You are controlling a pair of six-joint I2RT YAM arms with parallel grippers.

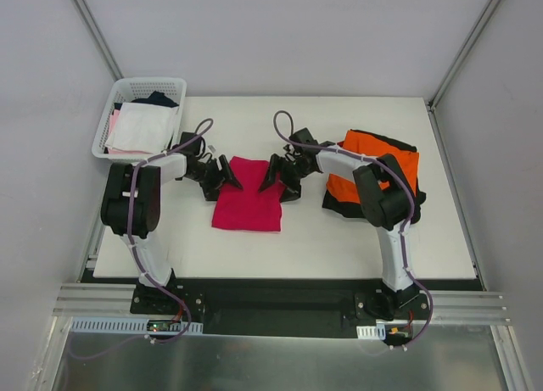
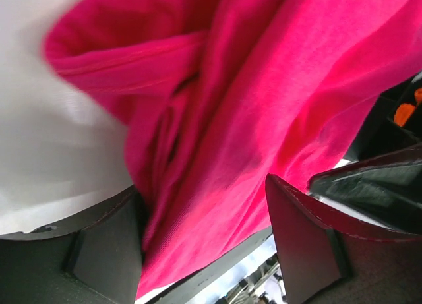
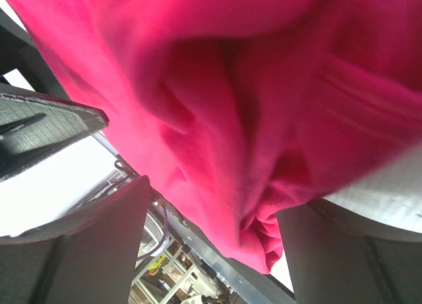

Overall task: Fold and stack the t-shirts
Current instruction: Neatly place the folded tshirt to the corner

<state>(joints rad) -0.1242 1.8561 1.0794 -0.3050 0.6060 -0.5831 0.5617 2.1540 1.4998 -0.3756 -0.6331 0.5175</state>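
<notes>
Crimson-magenta t-shirt (image 1: 248,206) lay folded into a rough square at mid-table (image 1: 339,238), between the two arms. Left gripper (image 1: 231,175) sat over the shirt's left half, right gripper (image 1: 270,175) over the right half. In the left wrist view the fingers (image 2: 105,251) stood apart with bunched cloth between them and a gap on one side, so not clamped. The right wrist view showed the same: fingers (image 3: 99,244) wide, a fold hanging between them, loose. Orange t-shirt (image 1: 382,158) rested on the black t-shirt (image 1: 335,206) at the right of the table. White mesh basket (image 1: 144,84) stood at the far-left corner, holding garments.
</notes>
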